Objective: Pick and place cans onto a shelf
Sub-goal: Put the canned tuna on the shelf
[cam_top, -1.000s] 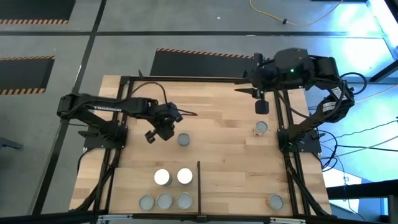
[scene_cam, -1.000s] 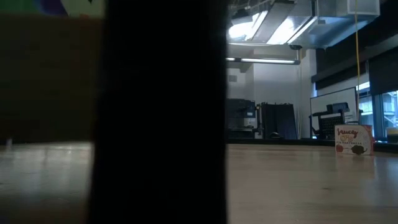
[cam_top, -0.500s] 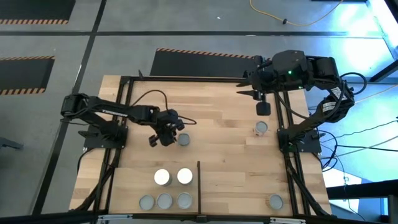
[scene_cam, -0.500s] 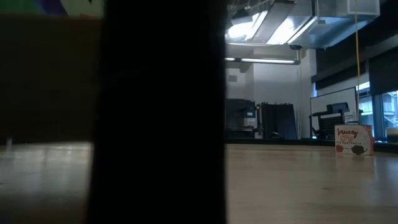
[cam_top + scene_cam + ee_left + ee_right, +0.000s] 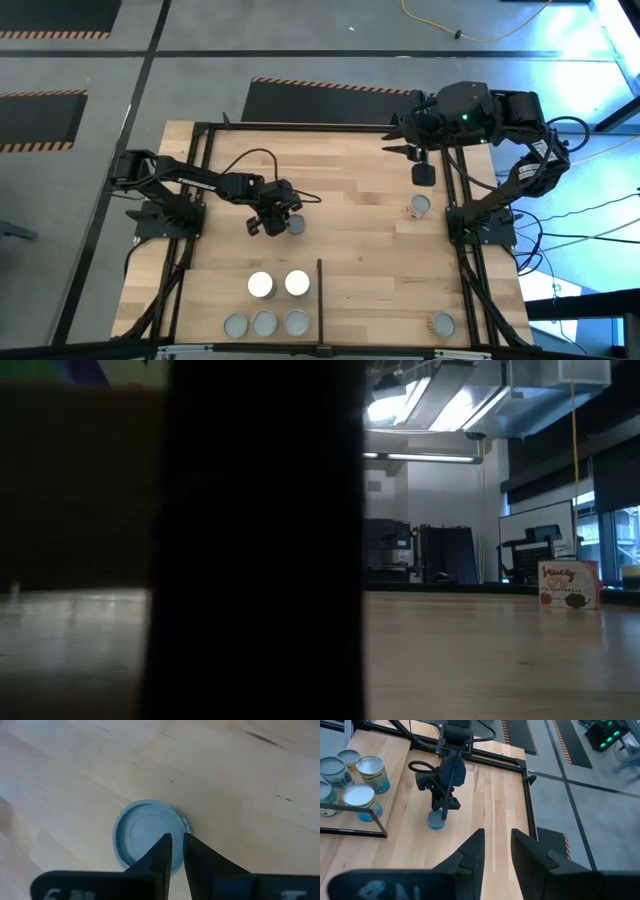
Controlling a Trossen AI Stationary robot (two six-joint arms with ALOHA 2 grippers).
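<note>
High view shows our left gripper (image 5: 271, 219) at centre-left of the frame, poised over a lone grey-topped can (image 5: 294, 224) on the bare tabletop (image 5: 350, 200); our right gripper (image 5: 421, 165) waits at upper right, above another loose can (image 5: 419, 206). In the left wrist view our fingers (image 5: 162, 852) stand only a narrow slit apart, hanging above the can's lid (image 5: 145, 832) and holding nothing; the right wrist view shows the right pincer (image 5: 496, 847) with a modest gap, also empty.

The shelf (image 5: 320, 275) sits at lower centre of the high view, marked by its thin black divider bar; two white-topped cans (image 5: 278, 285) and a row of three grey-topped ones (image 5: 264, 323) stand left of the bar, a grey-topped can (image 5: 442, 323) at lower right.

We judge the step in hand to be the grasp of the lone can, and as we stand it cannot work; the slit is far narrower than the lid. We should spread the fingers wider than the can, centre them so one passes each side, then descend well down the wall before closing; closing high risks tipping it. We should lift straight up before carrying towards the shelf, keeping clear of the cans already standing there.
</note>
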